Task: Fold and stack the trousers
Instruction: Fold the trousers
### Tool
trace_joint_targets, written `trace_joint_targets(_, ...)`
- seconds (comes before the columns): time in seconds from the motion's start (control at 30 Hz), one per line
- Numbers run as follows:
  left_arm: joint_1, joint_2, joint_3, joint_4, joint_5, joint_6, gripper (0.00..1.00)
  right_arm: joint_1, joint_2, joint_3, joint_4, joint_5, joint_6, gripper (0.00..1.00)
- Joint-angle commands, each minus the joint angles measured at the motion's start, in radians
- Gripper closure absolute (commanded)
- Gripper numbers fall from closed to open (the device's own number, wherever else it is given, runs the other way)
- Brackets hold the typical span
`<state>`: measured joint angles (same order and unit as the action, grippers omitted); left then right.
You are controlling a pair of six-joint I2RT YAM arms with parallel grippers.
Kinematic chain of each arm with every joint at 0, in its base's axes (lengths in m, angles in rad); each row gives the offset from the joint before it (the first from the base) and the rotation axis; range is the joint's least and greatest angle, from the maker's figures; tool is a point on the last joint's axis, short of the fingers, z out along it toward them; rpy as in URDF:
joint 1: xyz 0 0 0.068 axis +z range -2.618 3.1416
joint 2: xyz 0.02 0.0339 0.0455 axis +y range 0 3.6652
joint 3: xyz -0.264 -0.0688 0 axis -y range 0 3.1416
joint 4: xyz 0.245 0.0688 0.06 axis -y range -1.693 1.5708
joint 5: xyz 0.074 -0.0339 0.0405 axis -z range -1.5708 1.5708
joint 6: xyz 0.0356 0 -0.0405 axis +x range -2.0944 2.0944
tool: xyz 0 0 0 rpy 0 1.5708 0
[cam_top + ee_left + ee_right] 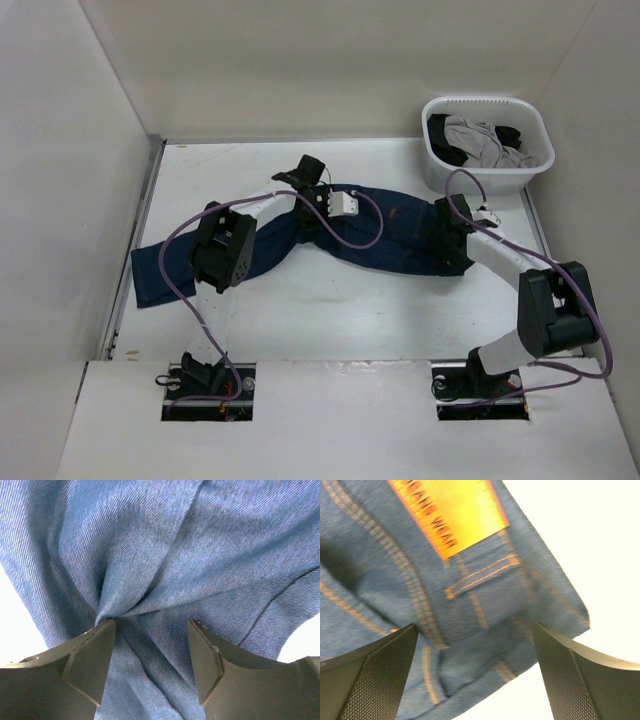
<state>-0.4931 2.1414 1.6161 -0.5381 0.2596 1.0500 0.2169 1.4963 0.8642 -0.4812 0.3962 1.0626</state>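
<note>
The trousers lie in a shallow arc across the worktop, with the leg ends at 9 o'clock and the waist at 3 o'clock. The left hand sits on puckered denim at mid-leg, towards 12 o'clock, its fingers standing apart. The right hand, spread wide, hangs over the waistband just below the tan patch. A white basket of clothes stands at 2 o'clock.

Ahead of the left gripper the trousers run off every edge; its fingers do not pinch the bunched fold. Beyond the right gripper, the waist patch is cut off, its lettering readable.
</note>
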Motion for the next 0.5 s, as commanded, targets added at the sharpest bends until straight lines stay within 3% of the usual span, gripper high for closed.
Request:
trace_joint_targets(0.0, 0.023, -0.001, 0.019, -0.063, -0.007, 0.079, 0.42, -0.035, -0.004, 0.048, 0.024, 0.027, -0.105, 0.00)
trace_joint_targets(0.17, 0.035, -0.259, -0.126, -0.158, 0.111, -0.034, 0.39, -0.032, -0.119, 0.010, 0.027, 0.067, -0.223, 0.00)
trace_joint_targets(0.3, 0.112, -0.435, -0.177, -0.348, 0.171, -0.172, 0.39, -0.023, -0.143, -0.028, 0.058, 0.006, -0.253, 0.00)
trace_joint_targets(0.37, 0.179, -0.481, -0.191, -0.448, 0.153, -0.220, 0.40, -0.027, -0.131, -0.033, 0.065, -0.022, -0.248, 0.00)
trace_joint_targets(0.47, 0.357, -0.528, -0.252, -0.511, 0.011, -0.249, 0.40, -0.024, -0.107, -0.024, 0.069, -0.062, -0.231, 0.00)
